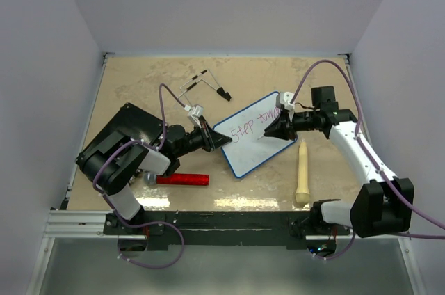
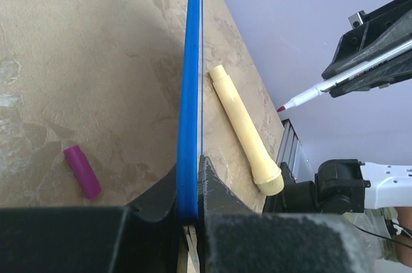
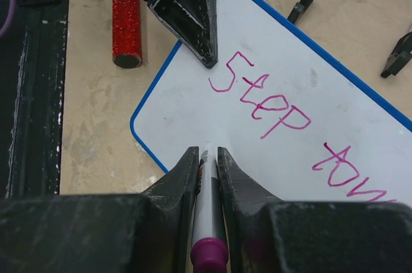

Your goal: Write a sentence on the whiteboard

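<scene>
The whiteboard [image 1: 252, 143] is held tilted above the table, white with a thin blue rim [image 2: 188, 93]. My left gripper [image 1: 221, 140] is shut on its left edge; the left wrist view shows the rim pinched between the fingers [image 2: 190, 167]. The sentence [image 3: 261, 96] so reads "Step" with a second word begun, in purple-pink [image 1: 254, 124]. My right gripper [image 3: 207, 150] is shut on a marker [image 3: 207, 179], over blank board below "Step". In the left wrist view the marker's tip [image 2: 281, 109] stands a little off the board's face.
A cream club-shaped stick [image 1: 302, 172] lies right of the board. A red glittery cylinder [image 1: 182, 179] lies near its lower left. A black slab [image 1: 128, 128] sits at the left, and a wire-framed thing [image 1: 205, 83] behind. A purple cap [image 2: 82, 171] rests on the table.
</scene>
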Controlling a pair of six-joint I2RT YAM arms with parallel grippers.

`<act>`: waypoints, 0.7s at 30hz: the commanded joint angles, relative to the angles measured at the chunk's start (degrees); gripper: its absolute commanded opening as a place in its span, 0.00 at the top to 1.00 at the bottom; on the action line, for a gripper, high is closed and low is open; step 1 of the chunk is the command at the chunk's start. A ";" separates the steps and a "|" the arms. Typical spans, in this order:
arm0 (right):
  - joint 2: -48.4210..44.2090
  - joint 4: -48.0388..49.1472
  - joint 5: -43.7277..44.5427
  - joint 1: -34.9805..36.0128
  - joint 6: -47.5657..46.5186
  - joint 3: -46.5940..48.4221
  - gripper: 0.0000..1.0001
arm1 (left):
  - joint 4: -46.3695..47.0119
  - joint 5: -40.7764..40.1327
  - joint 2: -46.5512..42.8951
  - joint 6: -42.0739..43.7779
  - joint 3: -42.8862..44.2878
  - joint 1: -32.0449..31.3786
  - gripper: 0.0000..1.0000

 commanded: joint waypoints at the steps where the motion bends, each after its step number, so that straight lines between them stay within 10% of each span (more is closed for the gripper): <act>1: 0.11 2.30 3.99 2.59 -0.97 1.62 1.00 | 11.50 -0.05 -0.68 -1.89 0.37 -0.35 1.00; 21: -1.65 20.93 20.34 22.19 7.64 -5.93 1.00 | 13.18 -3.56 0.11 -7.34 -0.51 -0.35 1.00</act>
